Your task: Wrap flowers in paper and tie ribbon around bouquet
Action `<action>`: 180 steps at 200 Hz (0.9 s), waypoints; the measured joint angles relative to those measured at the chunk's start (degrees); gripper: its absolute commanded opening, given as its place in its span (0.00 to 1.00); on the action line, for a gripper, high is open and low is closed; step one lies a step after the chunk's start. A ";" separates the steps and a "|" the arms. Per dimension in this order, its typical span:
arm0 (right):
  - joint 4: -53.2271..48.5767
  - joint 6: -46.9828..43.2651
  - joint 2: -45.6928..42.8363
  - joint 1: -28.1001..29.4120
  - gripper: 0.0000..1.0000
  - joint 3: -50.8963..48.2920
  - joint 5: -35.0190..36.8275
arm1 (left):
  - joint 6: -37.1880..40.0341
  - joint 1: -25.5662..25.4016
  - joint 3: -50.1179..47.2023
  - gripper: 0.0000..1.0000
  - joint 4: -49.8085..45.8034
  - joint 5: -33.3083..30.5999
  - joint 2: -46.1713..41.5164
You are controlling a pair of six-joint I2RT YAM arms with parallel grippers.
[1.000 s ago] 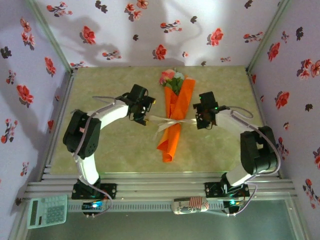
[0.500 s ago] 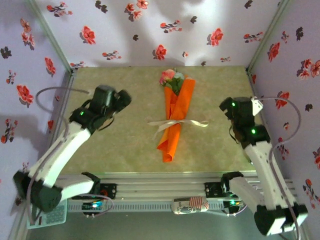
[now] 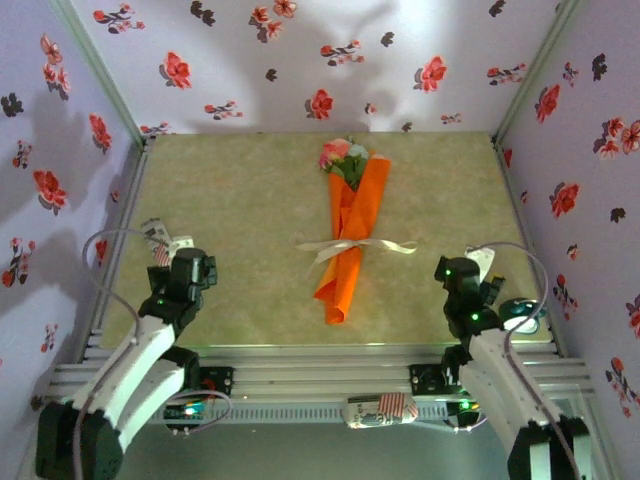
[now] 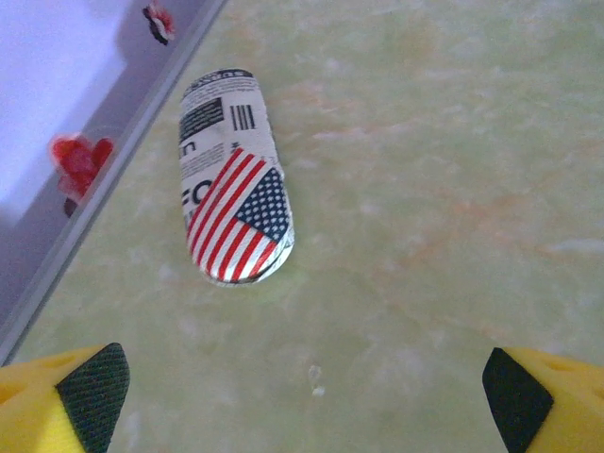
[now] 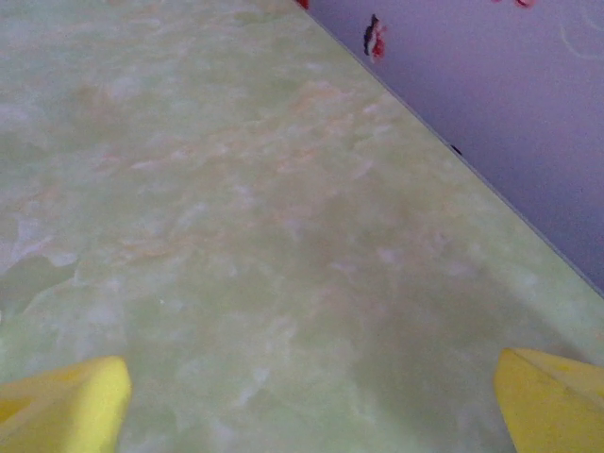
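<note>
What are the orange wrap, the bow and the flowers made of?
The paper looks thin and matte, probably plain orange paper: it folds in sharp creases. The ribbon seems a soft whitish fabric, lying limp in loops. The flowers may be cloth or plastic; they are too small to tell.

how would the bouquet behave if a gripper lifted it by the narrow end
The bouquet would probably feel light and sag, since its wrap is folded orange paper. The flowers at the wide end may make it droop that way. The ribbon looks floppy, its loose ends lying flat on the table, so they would likely dangle.
</note>
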 measured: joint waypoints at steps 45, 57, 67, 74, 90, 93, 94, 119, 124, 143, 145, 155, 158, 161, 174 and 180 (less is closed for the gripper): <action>21.51 -3.06 20.28 -1.81 0.99 0.52 -4.11 | 3.17 10.05 -1.51 1.00 25.55 9.05 18.95; 27.74 -3.43 25.03 -3.04 0.99 0.70 -5.95 | 4.09 10.99 -2.12 1.00 33.33 11.65 22.93; 32.61 -3.56 28.33 -4.15 0.99 0.83 -7.37 | 4.87 11.52 -2.36 1.00 38.03 13.51 25.38; 35.43 -3.61 30.45 -4.90 0.99 1.11 -8.20 | 5.64 11.85 -2.40 1.00 40.85 14.69 26.73; 39.78 -4.24 34.10 -6.16 0.99 2.45 -10.19 | 7.32 12.55 -2.58 1.00 47.21 16.70 28.68; 40.50 -4.44 34.56 -6.38 0.99 2.71 -10.54 | 7.50 12.74 -2.67 1.00 48.61 16.98 29.07; 40.68 -4.48 34.64 -6.43 0.99 2.78 -10.62 | 7.52 12.76 -2.69 1.00 48.94 17.09 29.16; 49.27 -5.11 39.36 -8.35 0.99 3.69 -14.23 | 8.57 15.13 -2.71 1.00 59.89 21.00 37.13; 51.28 -5.14 40.85 -8.74 0.99 3.67 -14.93 | 8.59 15.54 -2.71 1.00 61.05 21.44 38.93; 58.64 -5.11 47.21 -9.73 0.99 3.10 -16.52 | 8.55 16.52 -2.64 1.00 61.24 22.01 41.44; 59.01 -5.11 47.60 -9.75 0.99 3.06 -16.61 | 8.55 16.57 -2.64 1.00 61.44 22.01 41.46; 59.89 -5.09 49.40 -9.88 0.99 2.93 -17.07 | 8.52 16.76 -2.64 1.00 62.62 22.05 41.46; 59.76 -5.09 49.46 -9.90 0.99 2.93 -17.18 | 8.55 16.76 -2.64 1.00 63.04 22.08 41.46; 59.47 -5.09 49.46 -9.92 0.99 2.97 -17.31 | 8.55 16.76 -2.62 1.00 63.34 22.14 41.46; 59.12 -5.11 49.35 -9.94 0.99 3.76 -17.92 | 8.52 16.76 -2.29 1.00 63.43 22.25 41.46; 58.82 -5.14 49.37 -9.97 0.99 4.52 -18.25 | 8.52 16.76 -1.92 1.00 63.01 22.36 41.46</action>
